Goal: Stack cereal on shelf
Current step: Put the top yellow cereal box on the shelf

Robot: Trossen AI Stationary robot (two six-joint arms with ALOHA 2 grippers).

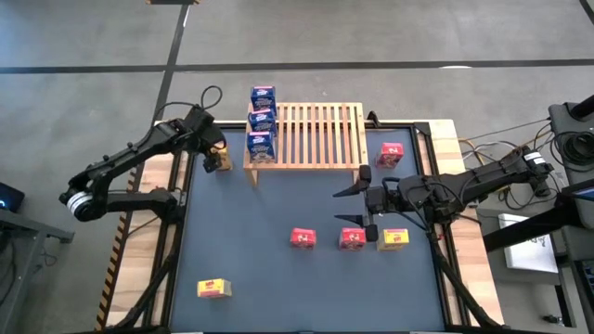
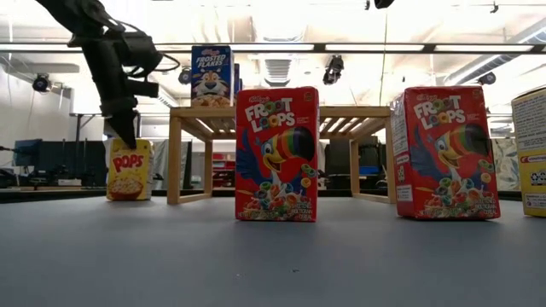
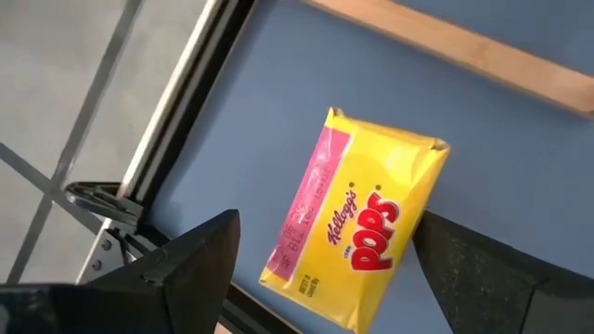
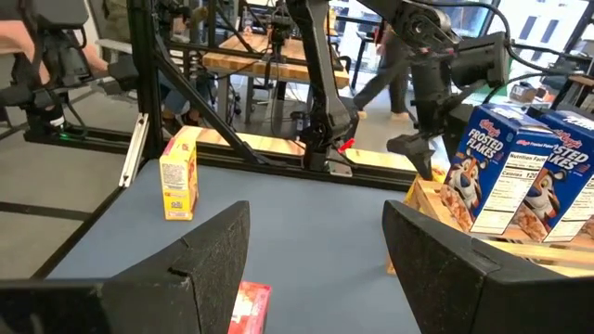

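Left hand open above yellow Pops box beside shelf.

My left arm's dark two-finger pincer points downward, fingers spread wide. My right arm's dark pincer hangs level mid-tabletop, fingers parted.

Shelf sits at the table's far edge, centre. Three Frosted Flakes boxes stand in a row along the shelf's left end. Pops box on the table just left of the shelf, left gripper over it. One Froot Loops box just right of the shelf. Mid-table: two Froot Loops boxes side by side, another Pops box just right of them, right gripper above that group. Third Pops box alone at near left.
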